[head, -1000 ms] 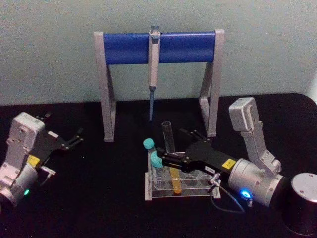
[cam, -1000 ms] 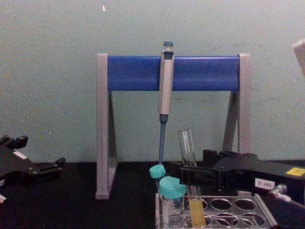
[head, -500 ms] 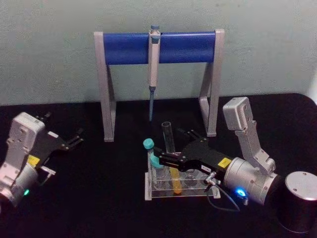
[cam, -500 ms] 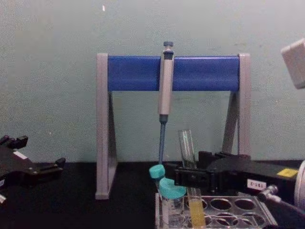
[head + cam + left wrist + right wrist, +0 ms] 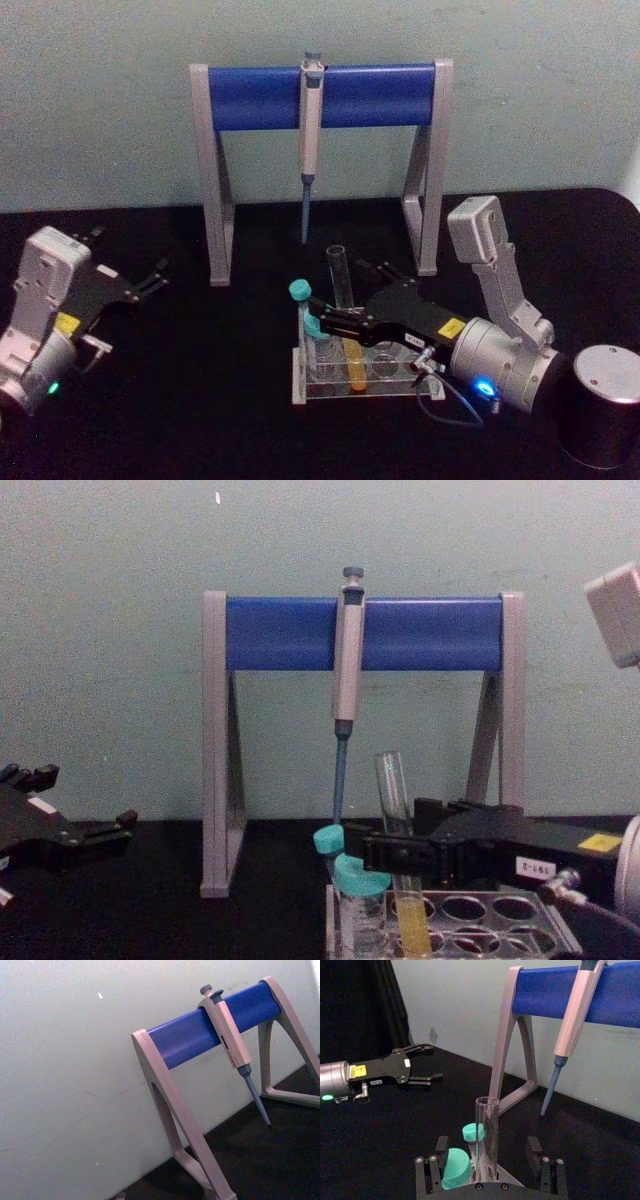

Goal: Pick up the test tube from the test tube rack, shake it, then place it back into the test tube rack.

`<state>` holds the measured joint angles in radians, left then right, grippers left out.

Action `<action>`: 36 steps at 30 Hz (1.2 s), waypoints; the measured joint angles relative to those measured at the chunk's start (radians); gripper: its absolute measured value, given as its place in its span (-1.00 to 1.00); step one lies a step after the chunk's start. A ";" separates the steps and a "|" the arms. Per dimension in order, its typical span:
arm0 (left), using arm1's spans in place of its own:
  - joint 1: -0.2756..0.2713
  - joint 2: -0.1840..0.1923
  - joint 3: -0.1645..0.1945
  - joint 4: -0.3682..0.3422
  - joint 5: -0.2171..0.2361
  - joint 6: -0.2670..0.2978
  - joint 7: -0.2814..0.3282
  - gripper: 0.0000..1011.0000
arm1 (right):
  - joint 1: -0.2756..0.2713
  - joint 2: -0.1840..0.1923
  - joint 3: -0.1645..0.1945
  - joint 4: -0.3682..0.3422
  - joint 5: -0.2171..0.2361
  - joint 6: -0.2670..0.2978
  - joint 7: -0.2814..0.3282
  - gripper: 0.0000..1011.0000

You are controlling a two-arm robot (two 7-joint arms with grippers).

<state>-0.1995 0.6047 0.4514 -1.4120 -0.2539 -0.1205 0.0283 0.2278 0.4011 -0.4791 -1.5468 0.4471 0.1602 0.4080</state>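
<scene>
Two teal-capped vials (image 5: 456, 1169) stand right beside one finger of the right gripper (image 5: 487, 1149), and a pipette (image 5: 310, 130) hangs beyond. The jaws are spread, with the test tube (image 5: 486, 1120) between them in the test tube rack (image 5: 380, 388), almost upright, mouth up. The left gripper (image 5: 155, 277) rests well apart, its jaws released.

Teal-capped vials (image 5: 298, 291) crowd the test tube (image 5: 339, 275) on its left; a pipette (image 5: 309, 130) hangs behind; the tabletop (image 5: 210, 380) leftward lies open.
</scene>
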 joint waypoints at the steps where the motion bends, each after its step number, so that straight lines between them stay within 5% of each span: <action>1: 0.000 0.000 0.000 0.000 0.000 0.000 0.000 0.98 | 0.000 0.000 0.000 0.000 0.000 0.000 0.000 0.98; 6: 0.000 0.000 0.000 0.000 0.000 0.000 0.000 0.98 | 0.000 0.000 0.000 0.000 0.001 0.000 0.000 0.93; 14: 0.000 0.000 0.000 0.000 0.000 0.000 0.000 0.98 | -0.001 0.001 0.001 -0.001 0.001 0.000 0.000 0.57; 30: 0.000 0.000 0.000 0.000 0.000 0.000 0.000 0.98 | -0.001 0.002 0.001 -0.002 0.003 -0.001 0.000 -0.56; 36: 0.000 0.000 0.000 0.000 0.000 0.000 0.000 0.98 | -0.001 0.002 0.001 -0.002 0.003 -0.002 0.000 -0.56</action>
<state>-0.1995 0.6047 0.4514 -1.4120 -0.2539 -0.1205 0.0283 0.2264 0.4028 -0.4782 -1.5486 0.4500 0.1586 0.4080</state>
